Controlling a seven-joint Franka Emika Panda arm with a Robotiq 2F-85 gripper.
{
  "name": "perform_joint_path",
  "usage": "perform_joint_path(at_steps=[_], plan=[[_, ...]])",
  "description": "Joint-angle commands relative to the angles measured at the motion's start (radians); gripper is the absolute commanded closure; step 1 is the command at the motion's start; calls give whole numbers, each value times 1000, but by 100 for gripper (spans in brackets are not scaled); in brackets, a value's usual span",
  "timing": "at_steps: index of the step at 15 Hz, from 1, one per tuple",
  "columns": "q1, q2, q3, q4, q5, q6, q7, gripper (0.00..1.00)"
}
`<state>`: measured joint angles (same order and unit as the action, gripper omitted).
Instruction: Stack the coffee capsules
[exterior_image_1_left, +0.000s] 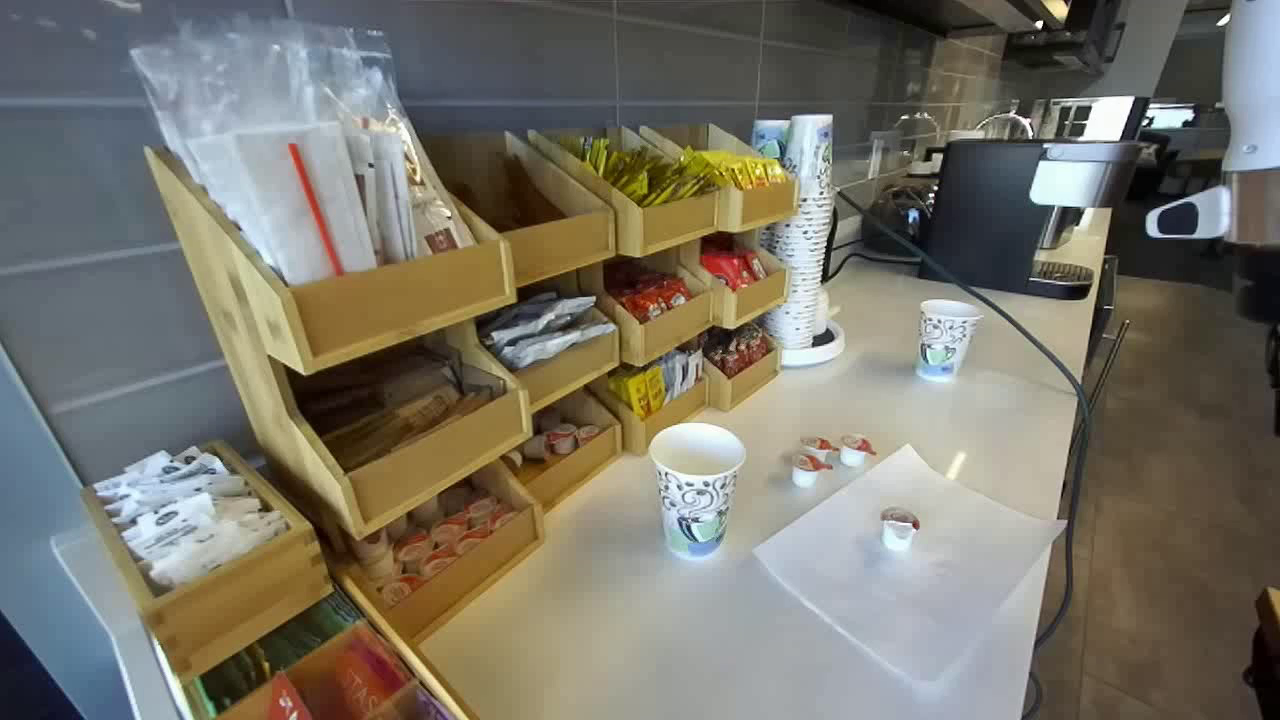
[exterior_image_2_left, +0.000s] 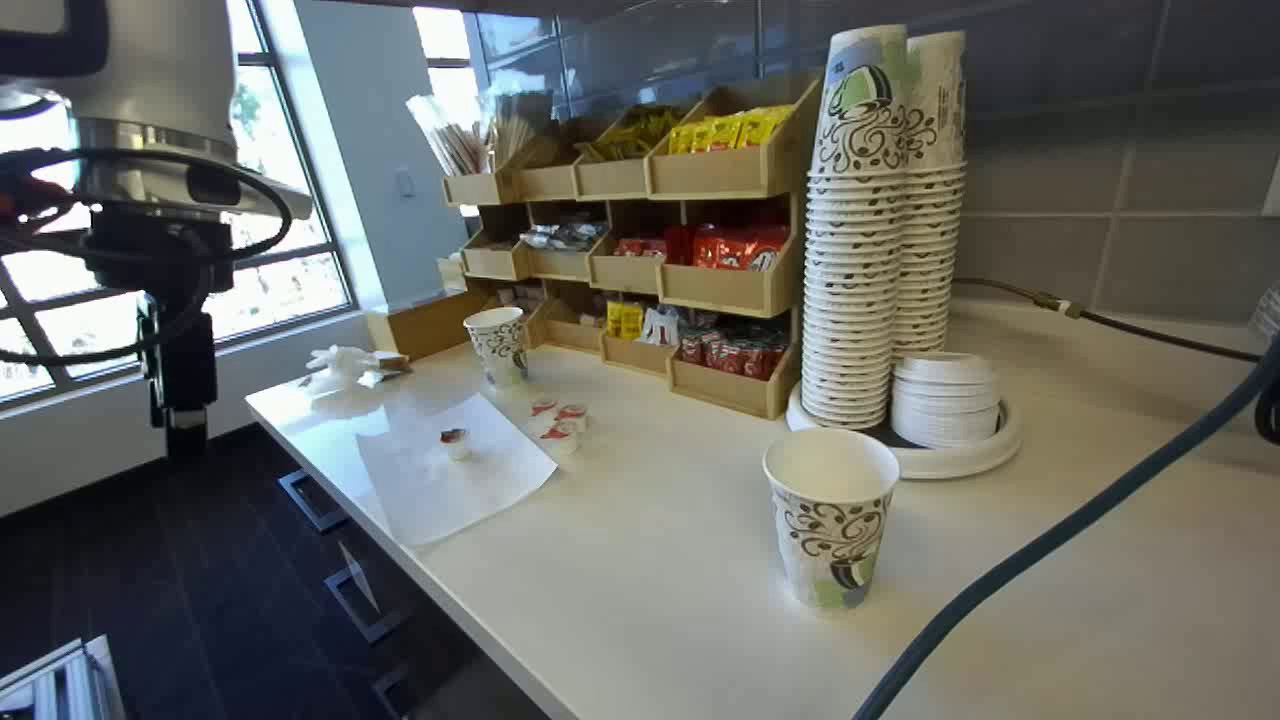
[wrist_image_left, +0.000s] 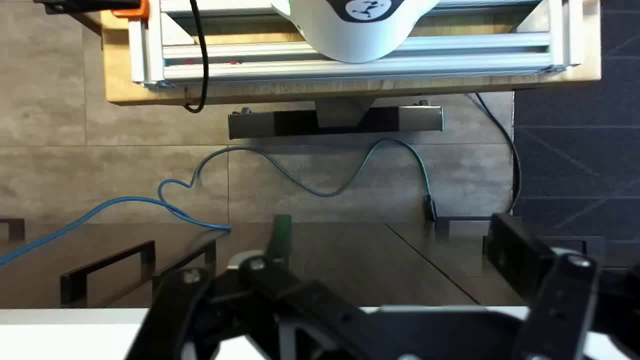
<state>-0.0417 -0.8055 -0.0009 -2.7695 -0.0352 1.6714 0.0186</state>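
Hanging to the left of the glossy white counter (exterior_image_2_left: 650, 520) in an exterior view, the black two-fingered gripper (wrist_image_left: 395, 245) has its jaws spread wide in the wrist view, with nothing between them. Three tiny round white coffee capsules (exterior_image_1_left: 807, 468) with red-marked lids sit close together on the counter, just beyond the far left side of a flat sheet of white paper (exterior_image_1_left: 900, 600); whether they touch, I cannot tell. A single capsule (exterior_image_1_left: 899, 530) with a brown-and-silver lid stands on the sheet, right of the three and nearer in an exterior view. None looks set on another, so the stack seems not yet begun.

Each should weigh very little, with a smooth, slightly springy plastic wall and a thin lid that could dent or tear. The best hold is probably around the wall just under the rim, squeezed gently from opposite sides and clear of any pull tab. So light a piece may skid or tip if one finger arrives first, and neighbours could get nudged. A raised tab beneath may make the upper one rock
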Motion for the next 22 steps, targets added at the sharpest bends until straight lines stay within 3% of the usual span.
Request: perform_joint_path(at_steps=[1, 8, 13, 21, 22], plan=[[5, 0, -4, 2, -2, -3, 3, 0], [5, 0, -4, 2, -2, -3, 3, 0], [15, 125, 49, 75, -78, 215, 8, 0], [-1, 499, 13, 260, -150, 503, -27, 0], [3, 365, 9, 171, -130, 478, -14, 0]])
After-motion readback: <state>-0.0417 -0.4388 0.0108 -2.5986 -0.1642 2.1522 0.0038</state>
